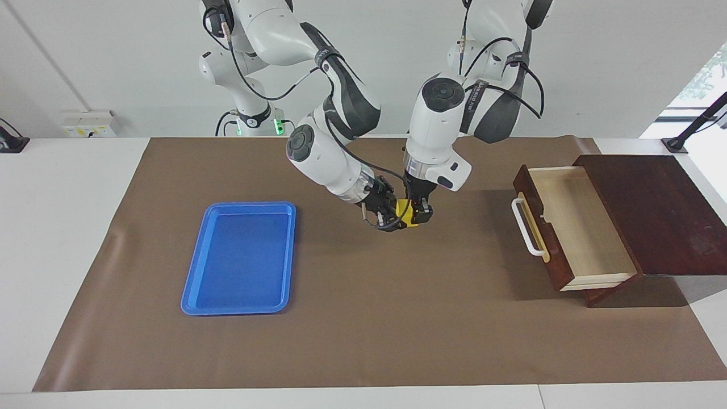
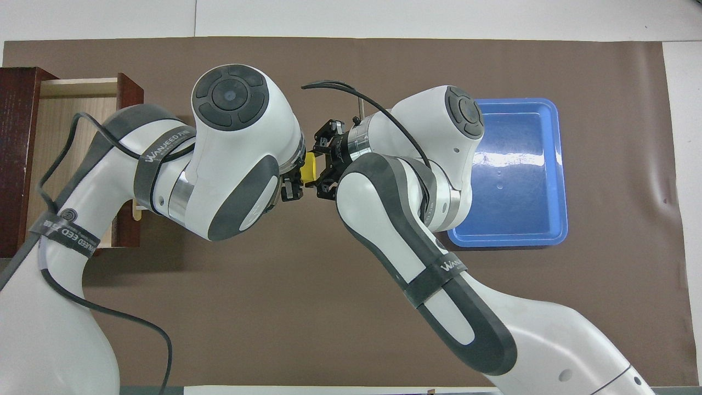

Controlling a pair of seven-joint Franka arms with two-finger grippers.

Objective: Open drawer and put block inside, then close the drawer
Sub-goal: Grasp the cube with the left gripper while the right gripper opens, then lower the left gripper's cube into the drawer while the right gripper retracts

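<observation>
Drawer (image 1: 573, 227) open at three o'clock; block (image 1: 404, 213) mid-mat, between my left claw (image 1: 419, 216) and right claw (image 1: 388, 219), the right clamped on it, the left still closing. Handover underway; placing and closing remain.

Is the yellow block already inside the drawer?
No, the block is between both grippers above the mat, while the open drawer holds nothing.
</observation>
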